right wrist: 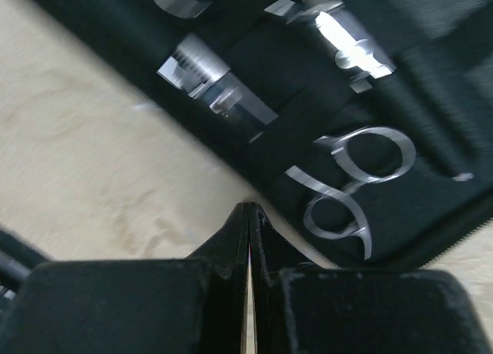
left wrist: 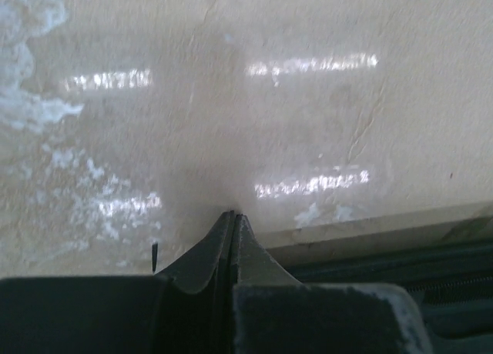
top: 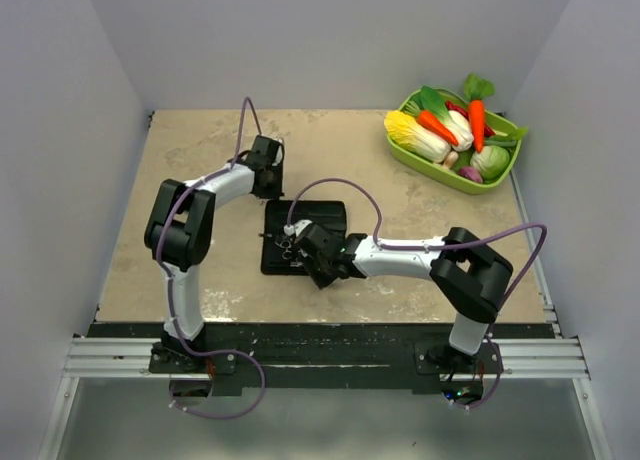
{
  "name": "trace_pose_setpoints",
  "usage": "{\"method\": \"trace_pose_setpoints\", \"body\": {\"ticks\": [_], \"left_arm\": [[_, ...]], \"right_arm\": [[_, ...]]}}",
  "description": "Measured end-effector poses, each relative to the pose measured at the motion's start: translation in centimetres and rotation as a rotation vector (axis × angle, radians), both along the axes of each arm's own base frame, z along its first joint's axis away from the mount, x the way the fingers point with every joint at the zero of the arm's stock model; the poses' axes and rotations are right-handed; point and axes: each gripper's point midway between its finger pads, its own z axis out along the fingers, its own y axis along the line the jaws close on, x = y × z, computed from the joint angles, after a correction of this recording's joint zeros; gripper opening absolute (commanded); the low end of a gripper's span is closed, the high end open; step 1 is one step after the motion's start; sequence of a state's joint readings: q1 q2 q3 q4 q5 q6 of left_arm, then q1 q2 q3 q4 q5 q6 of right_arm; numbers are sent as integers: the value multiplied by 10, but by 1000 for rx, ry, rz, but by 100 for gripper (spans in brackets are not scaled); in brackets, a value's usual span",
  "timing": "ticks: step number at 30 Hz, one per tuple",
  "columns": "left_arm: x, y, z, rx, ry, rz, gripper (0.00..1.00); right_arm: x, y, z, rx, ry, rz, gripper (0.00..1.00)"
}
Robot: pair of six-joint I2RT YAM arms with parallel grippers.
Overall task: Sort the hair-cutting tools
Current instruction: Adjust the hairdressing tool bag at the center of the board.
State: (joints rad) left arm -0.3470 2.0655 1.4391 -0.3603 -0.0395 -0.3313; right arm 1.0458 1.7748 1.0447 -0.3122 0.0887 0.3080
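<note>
A flat black case (top: 318, 220) lies open mid-table. Silver scissors (top: 287, 248) rest in its near-left part. In the right wrist view their ring handles (right wrist: 348, 194) show on the black lining, with more silver tool parts (right wrist: 206, 78) tucked in slots farther back. My right gripper (right wrist: 249, 209) is shut and empty, its tips at the case's edge just left of the rings; from above it (top: 303, 248) sits over the case's near end. My left gripper (left wrist: 233, 214) is shut and empty over bare table, with the case (left wrist: 443, 273) at its lower right. I cannot make out any combs.
A green tray (top: 400, 145) of toy vegetables stands at the far right corner. The beige tabletop (top: 190, 140) has white walls on three sides. A black rail (top: 320, 345) carrying the arm bases runs along the near edge.
</note>
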Motion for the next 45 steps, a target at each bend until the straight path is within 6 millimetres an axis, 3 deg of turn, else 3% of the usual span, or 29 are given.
{"method": "trace_pose_setpoints", "body": {"ticks": [15,20,24,29,35,39,42,45], "left_arm": [[-79,31,-4,2,54,59,0],[-105,20,-6,25,64,31,0],[-128,-3,-7,9,70,-24,0],[-147,-22,-7,-26,88,-53,0],[-158,-22,-4,-34,108,-46,0],[-182,-10,-1,17,185,-46,0],[-189,-4,14,34,208,-39,0],[-173,-14,45,3,159,-39,0]], "right_arm": [[82,-78,0,-103,-50,-309,0],[127,-102,1,-169,-81,-413,0],[167,-115,1,-197,-125,-486,0],[195,-121,3,-240,-177,-512,0],[195,-123,6,-248,-187,-511,0],[169,-125,13,-248,-143,-480,0],[151,-118,29,-230,-132,-440,0],[138,-103,56,-175,-153,-402,0]]}}
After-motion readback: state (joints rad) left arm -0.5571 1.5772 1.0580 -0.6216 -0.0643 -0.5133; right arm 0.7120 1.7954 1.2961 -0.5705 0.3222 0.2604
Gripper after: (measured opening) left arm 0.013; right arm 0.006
